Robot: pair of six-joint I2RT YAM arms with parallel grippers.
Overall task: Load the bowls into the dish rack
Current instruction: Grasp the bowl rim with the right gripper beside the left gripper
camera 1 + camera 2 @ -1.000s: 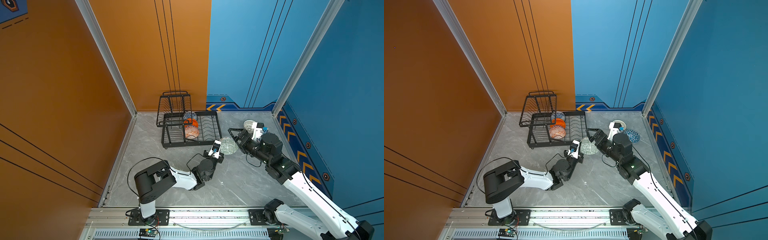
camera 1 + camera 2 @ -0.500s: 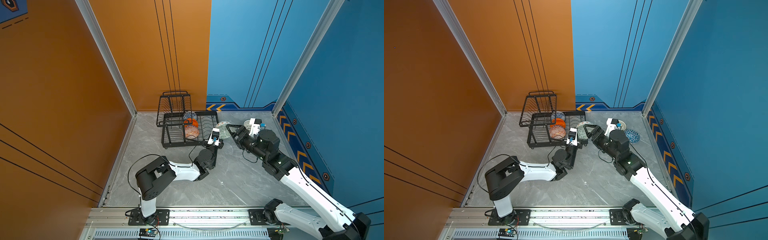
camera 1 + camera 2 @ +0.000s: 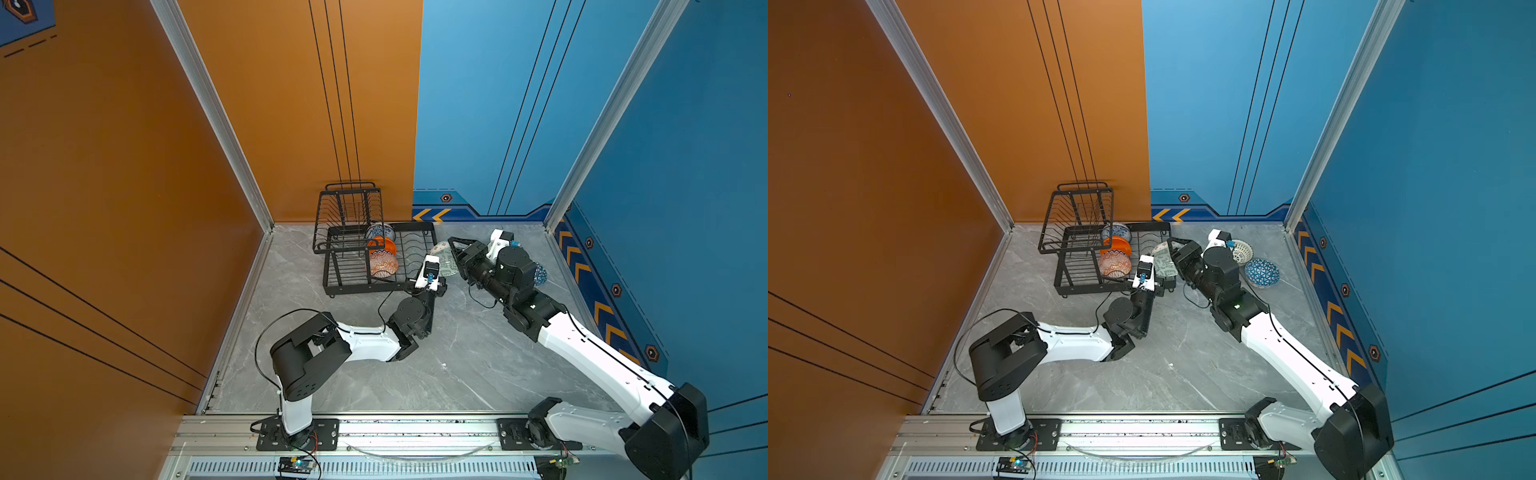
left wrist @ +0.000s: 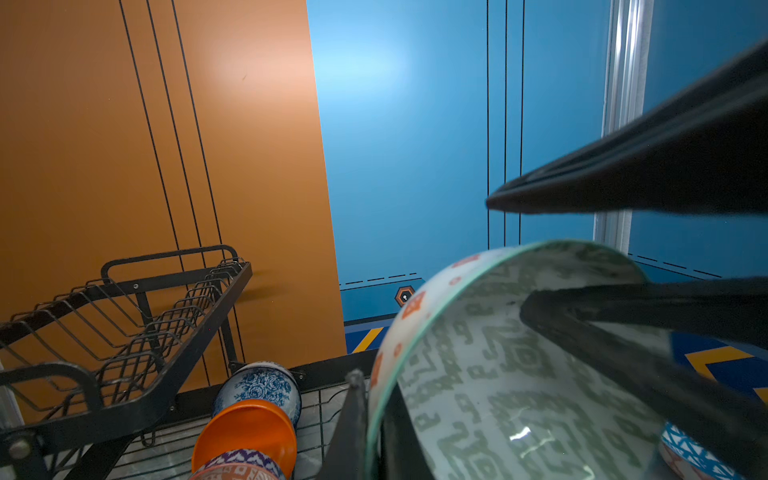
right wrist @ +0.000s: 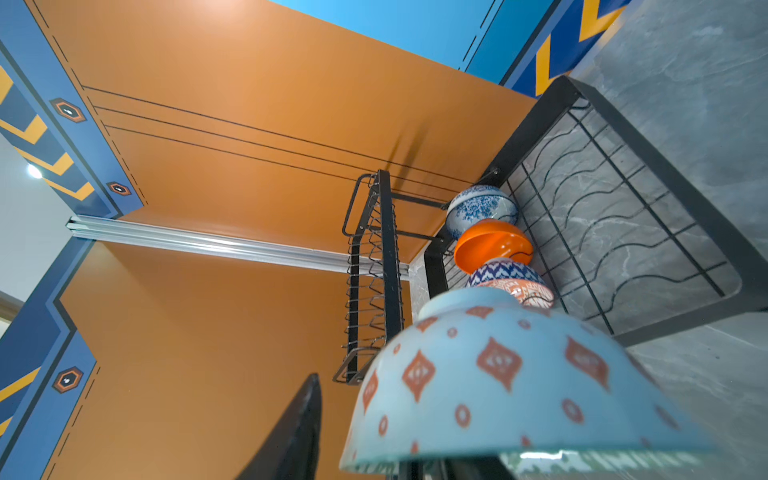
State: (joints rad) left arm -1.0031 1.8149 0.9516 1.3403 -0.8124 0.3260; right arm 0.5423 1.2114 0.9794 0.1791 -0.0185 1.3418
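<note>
Your left gripper clamped the pale green bowl by its rim; the right gripper stood apart astride it. You needed both pinching before releasing left.

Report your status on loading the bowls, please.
Left gripper shut on rim of pale green bowl. Right gripper open, astride its wall. Bowl beside dish rack, not yet in. Nothing in the way.
</note>
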